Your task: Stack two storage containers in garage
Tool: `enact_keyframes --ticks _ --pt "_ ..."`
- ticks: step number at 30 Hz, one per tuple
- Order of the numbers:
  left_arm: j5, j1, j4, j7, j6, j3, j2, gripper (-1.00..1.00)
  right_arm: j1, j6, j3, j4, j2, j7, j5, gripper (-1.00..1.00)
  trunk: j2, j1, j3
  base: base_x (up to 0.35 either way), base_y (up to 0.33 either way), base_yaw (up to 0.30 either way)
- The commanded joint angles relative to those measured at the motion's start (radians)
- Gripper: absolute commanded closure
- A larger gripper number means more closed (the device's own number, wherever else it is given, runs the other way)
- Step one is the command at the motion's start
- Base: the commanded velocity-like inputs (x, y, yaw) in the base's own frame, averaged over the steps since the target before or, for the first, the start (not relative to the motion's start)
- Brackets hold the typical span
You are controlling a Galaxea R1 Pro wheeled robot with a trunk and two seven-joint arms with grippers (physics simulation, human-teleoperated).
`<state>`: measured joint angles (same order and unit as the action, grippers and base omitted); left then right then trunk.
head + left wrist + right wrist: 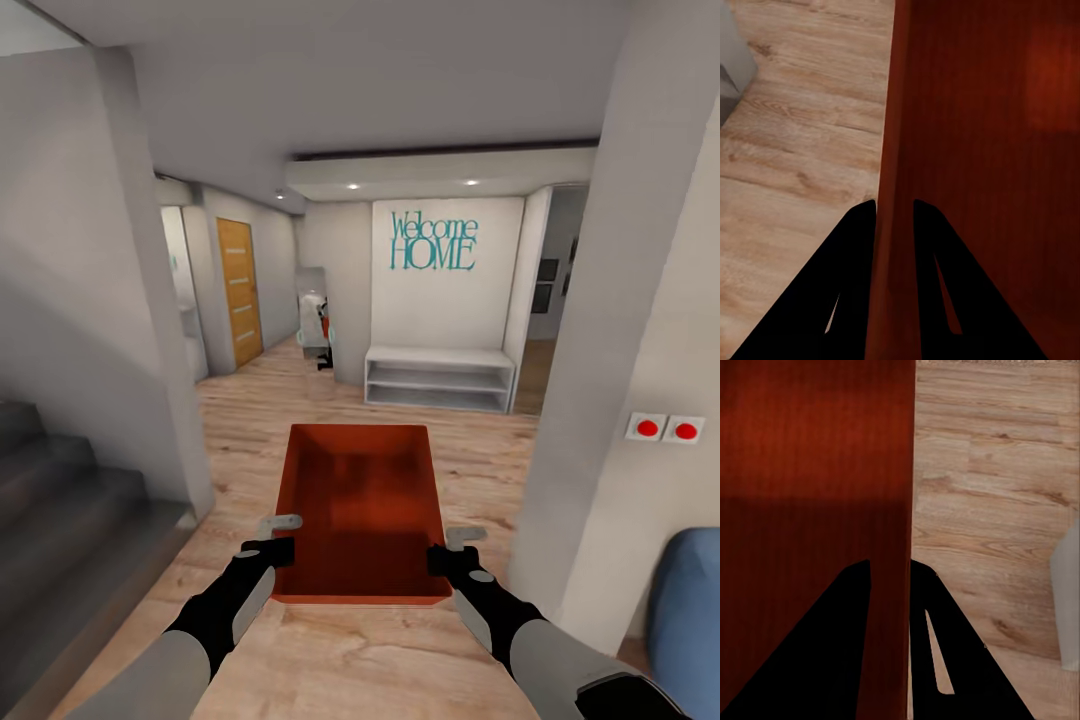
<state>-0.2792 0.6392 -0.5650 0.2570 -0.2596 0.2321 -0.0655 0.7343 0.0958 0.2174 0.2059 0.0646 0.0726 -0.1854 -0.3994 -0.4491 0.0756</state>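
- Head view: orange-red bin [362,510] held out in front, above the light wood-plank floor [470,450], open top up, inside bare.
- Left gripper [281,535] clamped on the bin's left wall near the rear corner; right gripper [456,548] clamped on the right wall, likewise near the rear.
- Grey forearms with black wrists reaching in from the lower corners, one to each side of the bin.
- Ahead: white wall with teal "Welcome HOME" lettering [433,241], a low white shelf bench [440,378] below it.
- Farther left down a corridor: orange wooden door [238,290].
- Grey stairs [60,500] at lower left, beside a pale wall.
- On the right, pale wall with two white switch plates bearing red buttons [665,429]; blue upholstered edge [685,610] at lower right corner.
- Left wrist view: left gripper [895,217] with two dark fingers [855,247] straddling the bin [982,150] wall, one outside, one inside, pinched against it; wood floor [802,135] to the outer side.
- Right wrist view: right gripper [890,577] same arrangement, fingers [937,615] on either face of the bin [810,450] wall, pressed tight; wood floor [990,495] on the outer side, pale grey edge [1066,585] at the frame's margin.
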Motion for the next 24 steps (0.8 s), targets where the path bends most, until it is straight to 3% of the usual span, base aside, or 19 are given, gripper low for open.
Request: enact_keyframes --ticks 1,24 --pt "-0.064 0.000 -0.003 0.011 -0.004 -0.069 0.001 1.00 0.000 0.002 -0.018 0.003 0.000 -0.002 -0.010 1.00 -0.001 -0.001 0.000 0.323 0.000 0.000" --pt "-0.064 0.001 -0.003 0.011 -0.004 -0.069 0.002 1.00 0.000 0.003 -0.017 0.003 0.001 -0.003 -0.006 1.00 -0.001 -0.001 0.000 0.323 0.000 0.000"
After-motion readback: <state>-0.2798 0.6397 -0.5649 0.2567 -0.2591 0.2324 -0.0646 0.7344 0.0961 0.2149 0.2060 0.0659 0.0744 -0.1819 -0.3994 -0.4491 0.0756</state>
